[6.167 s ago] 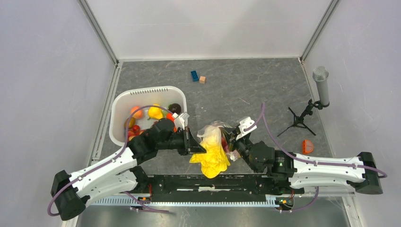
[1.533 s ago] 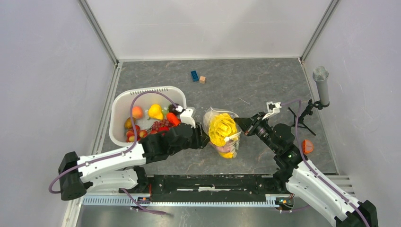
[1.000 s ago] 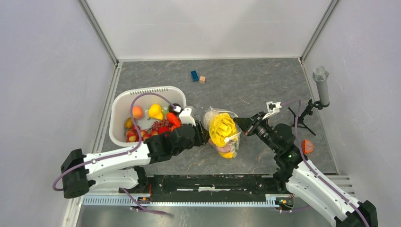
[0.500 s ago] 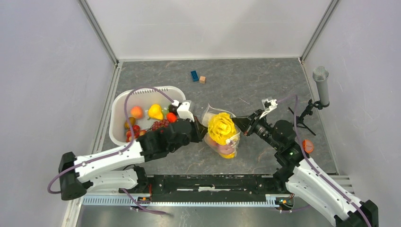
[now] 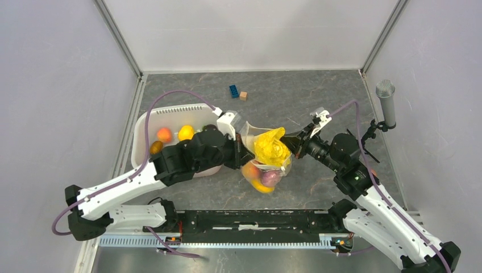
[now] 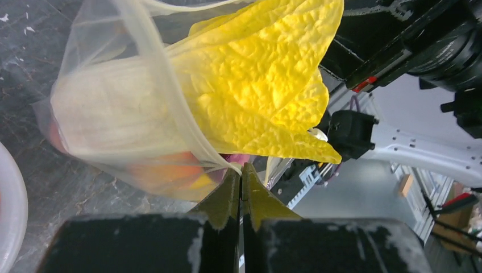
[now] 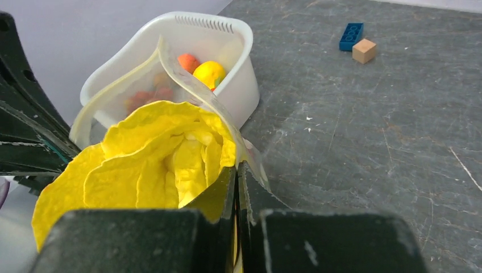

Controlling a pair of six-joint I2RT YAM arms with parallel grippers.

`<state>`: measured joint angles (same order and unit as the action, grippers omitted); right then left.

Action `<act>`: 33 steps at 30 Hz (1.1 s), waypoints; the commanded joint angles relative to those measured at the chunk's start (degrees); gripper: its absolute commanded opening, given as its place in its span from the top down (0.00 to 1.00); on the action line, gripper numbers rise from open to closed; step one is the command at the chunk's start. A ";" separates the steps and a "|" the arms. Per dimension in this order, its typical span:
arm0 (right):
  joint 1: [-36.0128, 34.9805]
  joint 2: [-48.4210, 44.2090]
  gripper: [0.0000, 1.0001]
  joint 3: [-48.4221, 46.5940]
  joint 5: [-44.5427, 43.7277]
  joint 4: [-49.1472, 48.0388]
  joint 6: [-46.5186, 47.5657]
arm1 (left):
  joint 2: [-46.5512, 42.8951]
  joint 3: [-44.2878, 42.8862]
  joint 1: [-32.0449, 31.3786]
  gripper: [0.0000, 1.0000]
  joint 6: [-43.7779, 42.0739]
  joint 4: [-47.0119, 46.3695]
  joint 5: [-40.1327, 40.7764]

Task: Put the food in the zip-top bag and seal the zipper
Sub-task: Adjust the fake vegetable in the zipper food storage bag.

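The zip-top bag [image 5: 262, 170] hangs above the table between my two grippers, mouth up. The large crinkled yellow piece [image 5: 271, 147] sticks out of the mouth, with peach, orange and purple food below it in the bag. My left gripper [image 5: 243, 152] is shut on the bag's left mouth edge, and it also shows in the left wrist view [image 6: 241, 166]. My right gripper [image 5: 290, 145] is shut on the right mouth edge, seen in the right wrist view [image 7: 236, 166] beside the yellow piece [image 7: 153, 159]. The zipper strip [image 7: 187, 79] gapes open.
The white basket [image 5: 145, 122] stands at the left under my left arm, with a peach [image 5: 164, 135] and a yellow fruit [image 5: 185, 132] in it. A blue brick [image 5: 233, 90] and a wooden cube [image 5: 243, 95] lie at the back. A grey cylinder on a tripod [image 5: 386, 102] stands at the right.
Both grippers have risen and lifted the bag off the table, so it hangs between them. The left arm has swung up over the basket. The yellow piece sits higher in the mouth.
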<state>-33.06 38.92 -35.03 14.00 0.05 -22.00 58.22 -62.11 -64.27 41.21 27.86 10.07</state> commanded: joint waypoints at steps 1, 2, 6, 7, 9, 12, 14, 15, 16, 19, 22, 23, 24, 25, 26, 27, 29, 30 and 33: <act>0.17 1.09 0.96 -5.01 0.43 2.80 2.20 | 2.41 -7.54 0.57 0.98 -4.70 7.33 -3.17; 0.21 1.37 0.97 -6.39 -0.33 4.25 1.12 | 1.01 -6.92 0.97 0.98 -5.44 5.97 -3.77; 0.19 -2.16 0.96 -4.45 13.05 -12.62 -5.81 | -4.13 -4.60 1.04 0.98 -1.64 -6.83 -15.25; 0.19 -2.22 0.96 -4.76 11.74 -11.38 -4.07 | -5.55 -2.70 1.03 0.98 -1.01 -7.45 -10.73; 0.19 -1.53 0.96 -3.96 4.33 -5.63 -2.64 | -8.10 3.80 2.25 0.98 1.45 -8.49 2.31; 0.19 1.45 0.98 -2.63 -5.00 2.71 -4.76 | -11.95 14.15 6.95 0.98 9.70 -14.52 3.26; 0.18 1.78 0.98 -0.54 2.49 -2.39 -4.24 | -13.99 17.57 7.19 0.98 10.77 -21.00 -1.84; 0.19 1.22 0.98 0.61 7.14 -6.65 -4.08 | -14.17 18.09 7.14 0.98 9.50 -24.62 -6.51; 0.19 0.46 0.98 1.74 10.76 -11.88 -4.39 | -13.62 17.43 7.15 0.98 7.36 -25.95 -10.43; 0.24 -0.49 0.96 2.23 9.73 -14.68 -4.32 | -9.62 12.47 7.07 0.98 2.15 -21.83 -21.47; 0.19 1.55 0.97 0.56 9.77 -10.68 -1.47 | -9.29 13.23 7.05 0.98 1.26 -21.57 -24.38; 0.19 2.57 0.97 0.50 10.31 -9.75 -1.13 | -9.93 13.96 7.05 0.98 0.87 -21.24 -23.44; 0.18 3.16 0.98 0.61 10.86 -9.38 -1.11 | -11.03 14.79 7.05 0.98 0.67 -21.31 -22.30; 0.19 3.64 0.98 0.93 11.07 -9.10 -1.16 | -12.07 15.22 7.05 0.98 0.38 -21.29 -21.16; 0.19 3.84 0.98 1.21 10.76 -8.80 -1.13 | -13.55 15.43 7.06 0.96 -0.19 -21.25 -20.19; 0.19 3.88 0.98 1.74 10.18 -8.74 -0.92 | -14.62 15.37 7.05 0.86 -1.14 -21.31 -19.95; 0.19 3.54 0.98 2.81 9.65 -8.99 -0.68 | -15.90 14.07 7.05 0.48 -4.21 -19.19 -18.34; 0.19 3.44 0.98 3.10 9.65 -9.09 -0.53 | -16.19 12.88 7.06 0.44 -5.68 -16.93 -16.31; 0.19 3.75 0.98 3.20 11.06 -9.38 -0.49 | -15.22 9.04 7.05 0.36 -10.29 -12.67 -14.35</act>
<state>-32.99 43.09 -31.46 23.62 -5.87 -23.70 42.65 -47.20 -57.12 39.16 13.17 -7.27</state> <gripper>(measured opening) 0.025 0.615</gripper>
